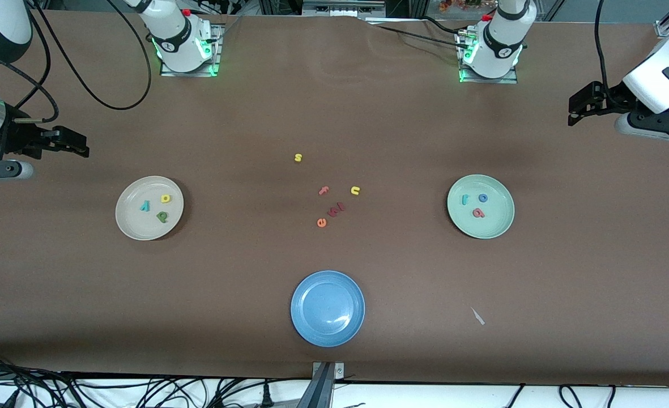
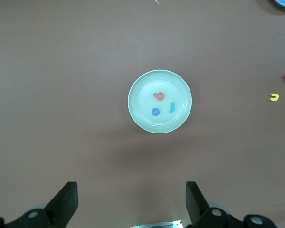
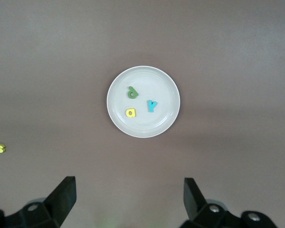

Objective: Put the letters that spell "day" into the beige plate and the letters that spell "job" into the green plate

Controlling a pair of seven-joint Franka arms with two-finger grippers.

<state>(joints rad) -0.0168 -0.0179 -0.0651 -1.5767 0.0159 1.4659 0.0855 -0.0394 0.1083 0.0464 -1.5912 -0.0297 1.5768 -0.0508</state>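
Step in hand: none left, by the look of it. Both words sat sorted, and no further move seemed called for beyond the arms resting.

Beige plate point(image 1: 128, 222), toward the right arm's end of the worktop point(image 1: 334, 351): held d point(image 1: 162, 216), a point(image 1: 165, 198) and y point(image 1: 145, 206), all flat and apart from one another. The d lay nearest the front camera; its stem ran aslant in the front view, its long axis along that stem. The y's tail slanted likewise. The a was squat, with no clear long axis.

Green plate point(image 1: 498, 226), toward the left arm's end: held j point(image 1: 465, 199), o point(image 1: 483, 198) and b point(image 1: 478, 212), flat and apart. The j's long axis ran roughly toward and away from the front camera. The o was a ring, without direction. The b lay nearest the camera, stem aslant.

Left hand point(image 2: 132, 202): raised above the worktop near the green plate, fingers spread wide, holding nothing; waiting.

Right hand point(image 3: 129, 199): raised near the beige plate, fingers spread wide, holding nothing; waiting too.

Spare letters: s point(image 1: 298, 158), f point(image 1: 323, 191), u point(image 1: 355, 191), e point(image 1: 321, 222) and a dark red piece point(image 1: 336, 209) lay loose mid-worktop, between the two plates. Blue plate point(image 1: 306, 328) stood nearer the camera.
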